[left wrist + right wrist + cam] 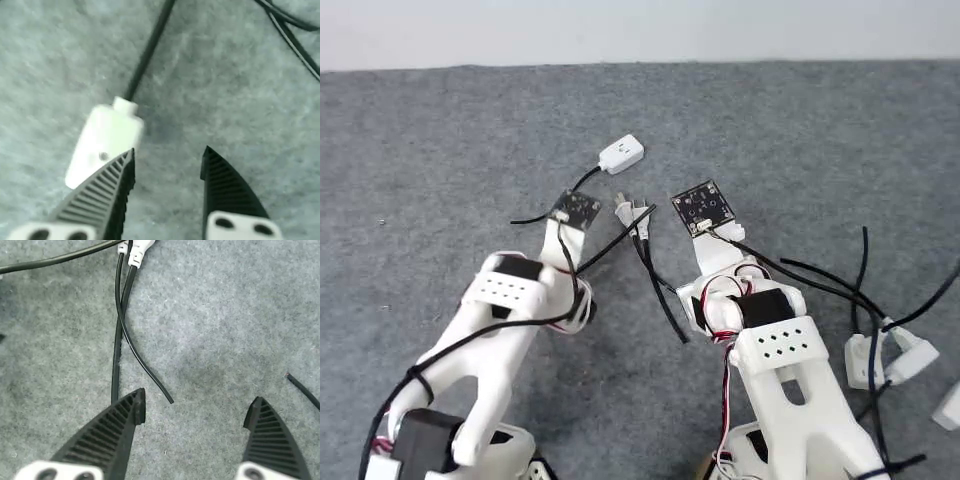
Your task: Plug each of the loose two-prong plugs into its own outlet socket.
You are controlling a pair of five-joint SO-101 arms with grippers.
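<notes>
Looking at my feeds, this pair isn't joined yet: the socket (621, 153) sits alone, the loose plugs (632, 213) near it. My left gripper (168, 150) is partly open and empty, one finger at the socket's edge. My right gripper (199, 395) gapes, empty, plugs well ahead.

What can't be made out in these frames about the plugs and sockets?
- Left wrist view: the white socket is blurred, and a finger of the left gripper covers its near end; slots unreadable.
- Right wrist view: the two plugs are cut off by the picture's edge; prongs unseen.
- High view: a white piece is cut off at the right edge; plug or socket, unclear.
</notes>
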